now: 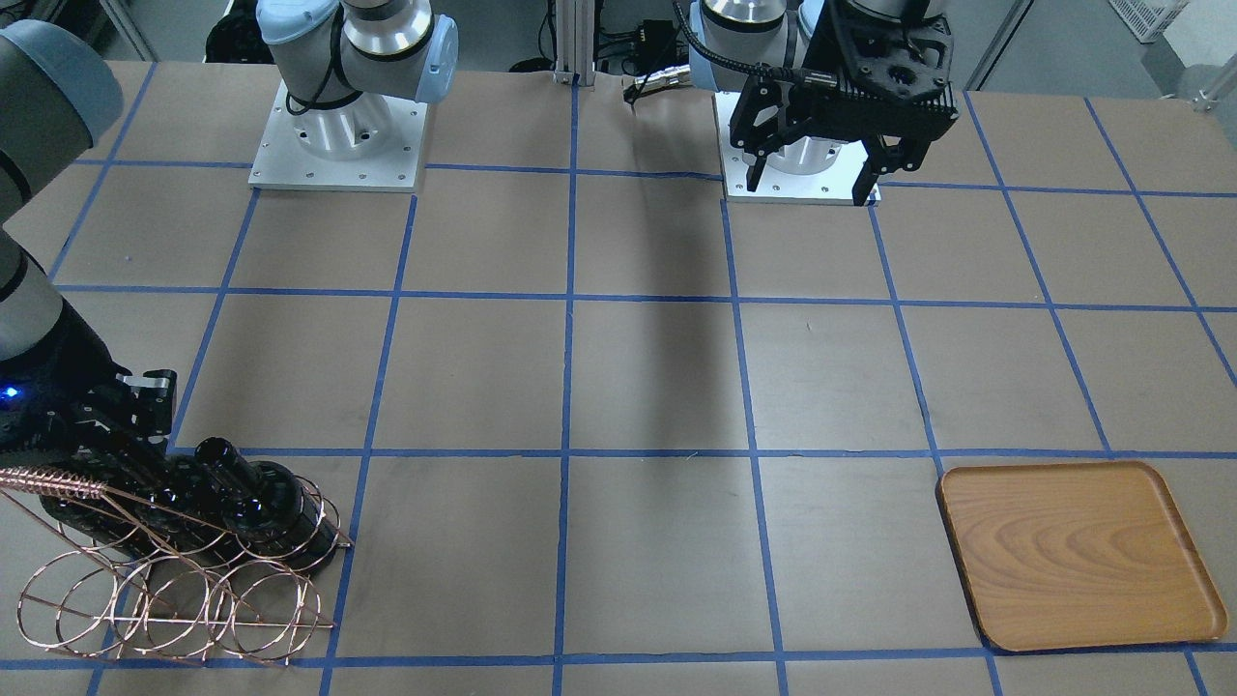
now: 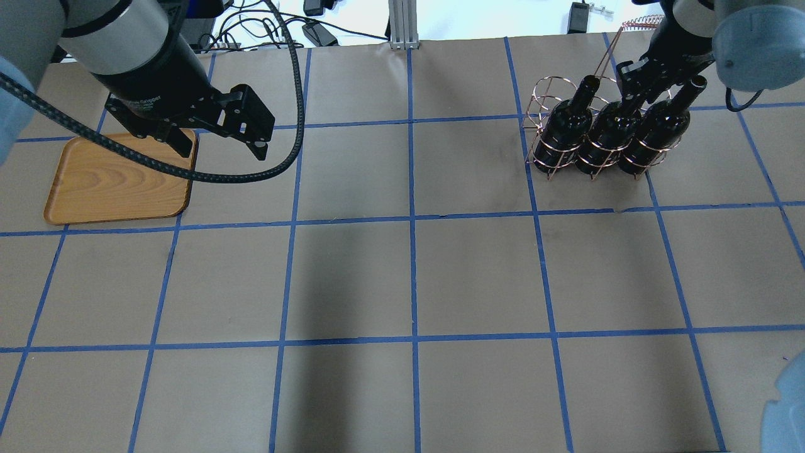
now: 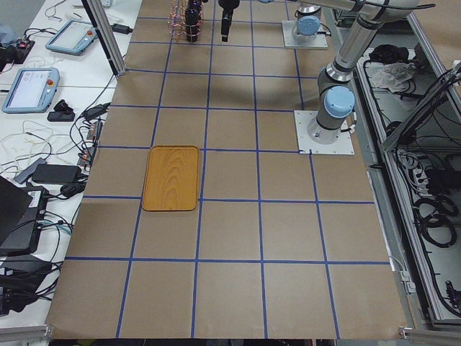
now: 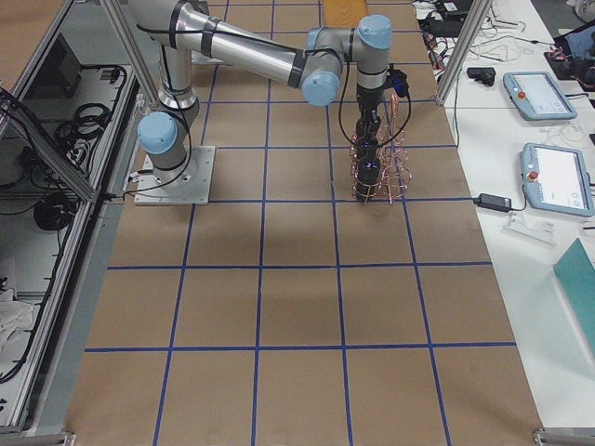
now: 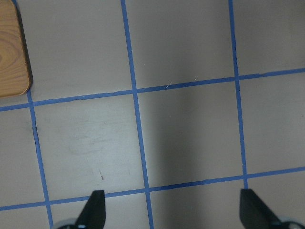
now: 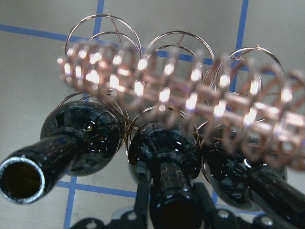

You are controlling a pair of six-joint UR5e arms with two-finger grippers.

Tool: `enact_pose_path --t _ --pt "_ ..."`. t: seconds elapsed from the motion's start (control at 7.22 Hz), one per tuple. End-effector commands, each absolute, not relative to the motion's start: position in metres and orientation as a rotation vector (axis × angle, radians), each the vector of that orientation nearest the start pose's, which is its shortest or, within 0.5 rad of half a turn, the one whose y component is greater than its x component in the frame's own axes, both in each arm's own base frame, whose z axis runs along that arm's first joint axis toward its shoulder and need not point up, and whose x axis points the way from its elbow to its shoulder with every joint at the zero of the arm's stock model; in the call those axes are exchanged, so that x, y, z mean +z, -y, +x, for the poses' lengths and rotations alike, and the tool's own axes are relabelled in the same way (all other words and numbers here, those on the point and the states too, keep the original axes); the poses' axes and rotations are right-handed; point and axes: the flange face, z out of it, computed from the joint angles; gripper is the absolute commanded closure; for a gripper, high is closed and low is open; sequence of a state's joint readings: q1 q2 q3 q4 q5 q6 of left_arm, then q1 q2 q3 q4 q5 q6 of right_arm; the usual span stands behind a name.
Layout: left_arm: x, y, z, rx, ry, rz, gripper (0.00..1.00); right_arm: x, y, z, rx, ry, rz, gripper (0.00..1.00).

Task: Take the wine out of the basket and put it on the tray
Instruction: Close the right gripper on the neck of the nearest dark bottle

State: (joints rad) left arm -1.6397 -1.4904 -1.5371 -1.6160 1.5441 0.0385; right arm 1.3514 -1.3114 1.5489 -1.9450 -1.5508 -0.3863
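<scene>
Three near-black wine bottles stand side by side in the copper wire basket point(image 2: 541, 94), which also shows in the front view point(image 1: 174, 609). My right gripper point(image 2: 632, 85) is at the middle bottle point(image 2: 607, 135). In the right wrist view its fingers point(image 6: 143, 193) press both sides of that bottle's neck point(image 6: 171, 191), under the twisted handle bar point(image 6: 181, 95). The bottle still sits in its ring. The wooden tray point(image 2: 113, 182) lies empty at the other end point(image 1: 1073, 551). My left gripper point(image 1: 810, 188) hangs open and empty above the table beside the tray.
The other two bottles point(image 2: 563, 129) point(image 2: 654, 132) stand tight against the held one. The table is brown paper with a blue tape grid. Both arm bases point(image 1: 338, 135) are bolted at the robot's side of the table.
</scene>
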Motion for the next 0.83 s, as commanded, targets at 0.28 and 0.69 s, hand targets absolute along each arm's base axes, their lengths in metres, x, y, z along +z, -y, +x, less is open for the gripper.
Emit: enact_pose_path --t 0.28,0.69 --pt "0.5372 0.4514 -0.1674 -0.104 -3.162 0.171 0.00 0.3983 0.6176 0.0011 -0.223 -3.144 -0.256 0.82" --pt "0.5394 0.4504 -0.1674 -0.111 -3.162 0.171 0.00 0.4045 0.6169 0.0014 -0.235 -3.144 -0.269 1.00"
